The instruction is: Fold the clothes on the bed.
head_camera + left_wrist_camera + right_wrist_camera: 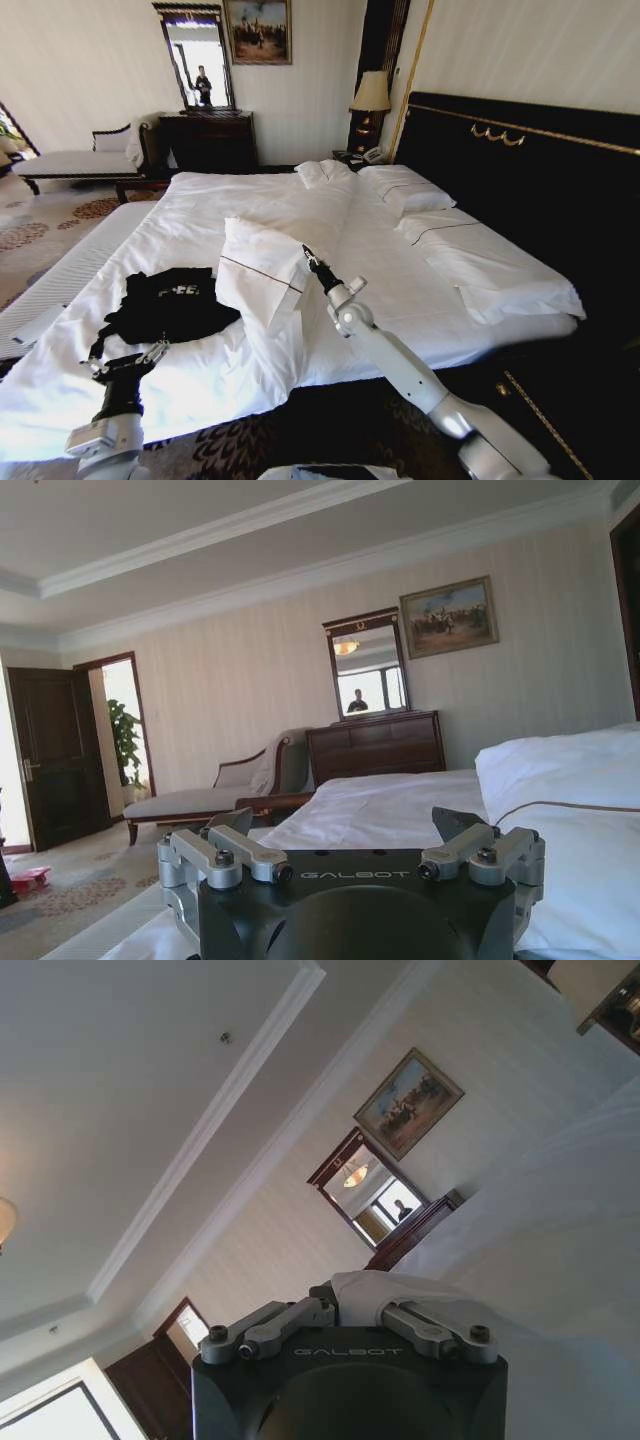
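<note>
The clothes, a black T-shirt [165,302] with white lettering, lie crumpled on the near left part of the bed [400,280]. My left gripper [128,360] hovers open just short of the shirt's near edge, its fingers [228,830] spread wide with nothing between them. To the right of the shirt, my right gripper [309,256] is raised at the edge of the folded white duvet [258,272]. In the right wrist view a bunch of that white cloth [372,1286] sits pinched between its fingers.
White pillows [405,190] lie along the dark headboard [520,170] on the right. Beyond the bed stand a dark dresser [205,140] with a mirror [198,65], a chaise [75,160] and a lamp [371,92]. Patterned carpet [40,230] lies to the left.
</note>
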